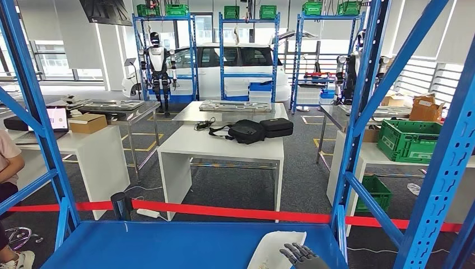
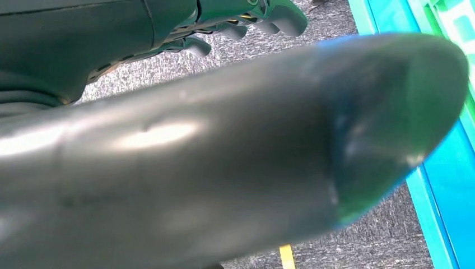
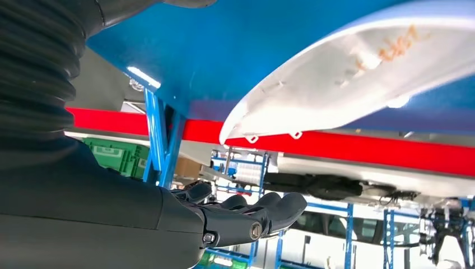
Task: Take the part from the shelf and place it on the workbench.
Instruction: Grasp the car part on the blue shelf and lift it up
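Part (image 1: 274, 249), a white moulded panel, lies flat on the blue shelf (image 1: 168, 246) near its right front post. We see our right hand (image 1: 299, 255) just beside it, fingers extended and loosely apart, gripping nothing. Left hand (image 2: 246, 19): we can't tell its state

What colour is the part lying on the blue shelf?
White; the part shows best in the head view, beside the right hand.

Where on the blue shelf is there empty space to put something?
The blue shelf is bare from its left upright across to the white part. The crowded spot is the right corner, where the right hand reaches over that part.
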You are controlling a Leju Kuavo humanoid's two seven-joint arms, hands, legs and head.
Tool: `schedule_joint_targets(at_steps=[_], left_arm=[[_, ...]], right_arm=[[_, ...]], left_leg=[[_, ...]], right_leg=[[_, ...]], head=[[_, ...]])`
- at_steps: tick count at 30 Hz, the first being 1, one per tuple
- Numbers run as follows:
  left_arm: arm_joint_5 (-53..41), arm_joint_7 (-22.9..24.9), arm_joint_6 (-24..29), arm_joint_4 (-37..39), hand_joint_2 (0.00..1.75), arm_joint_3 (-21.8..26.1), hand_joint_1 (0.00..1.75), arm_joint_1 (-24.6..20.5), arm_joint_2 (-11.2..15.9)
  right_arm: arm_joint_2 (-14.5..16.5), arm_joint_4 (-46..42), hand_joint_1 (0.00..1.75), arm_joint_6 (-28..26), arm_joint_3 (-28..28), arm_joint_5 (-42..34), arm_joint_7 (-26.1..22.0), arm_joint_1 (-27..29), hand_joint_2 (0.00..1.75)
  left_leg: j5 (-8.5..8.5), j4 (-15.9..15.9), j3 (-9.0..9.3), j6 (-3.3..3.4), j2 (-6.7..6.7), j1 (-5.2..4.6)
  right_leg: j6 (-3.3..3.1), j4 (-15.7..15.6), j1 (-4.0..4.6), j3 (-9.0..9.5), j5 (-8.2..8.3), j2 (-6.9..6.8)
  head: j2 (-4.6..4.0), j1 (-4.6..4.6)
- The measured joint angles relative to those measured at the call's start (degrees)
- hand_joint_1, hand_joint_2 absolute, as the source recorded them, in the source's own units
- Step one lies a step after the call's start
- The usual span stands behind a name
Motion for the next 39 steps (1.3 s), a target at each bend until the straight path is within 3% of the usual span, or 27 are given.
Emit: schedule_joint_targets(at_steps=[12,25,39], left_arm=[[-0.36,0.44,0.01,0.02,0.00,0.00,0.00,0.01,-0.03],[-1.10,0.40,0.01,0.02,0.00,0.00,0.00,-0.01,-0.15],[-1.11,0.39,0.01,0.02,0.00,0.01,0.00,-0.01,-0.35]], right_arm=[[0.91,3.25,0.00,1.03,2.17,2.51,1.83,-1.56,1.75],[2.83,4.18,0.00,-1.70,2.94,1.71,-1.86,-1.26,1.75],[4.82,5.39,0.00,1.38,3.86,2.13,-2.32,-1.22,1.75]], left_leg=[[0.00,0.00,0.08,0.00,-0.01,0.00],[0.01,0.00,0.09,0.00,0.01,0.00],[0.06,0.00,0.38,-0.02,-0.03,0.00]], right_leg=[[0.00,0.00,0.00,0.00,0.00,0.00],[0.00,0.00,0.00,-0.01,0.00,0.01],[-0.02,0.01,0.00,-0.02,0.02,0.02]], head=[[0.00,0.00],[0.00,0.00],[0.00,0.00]])
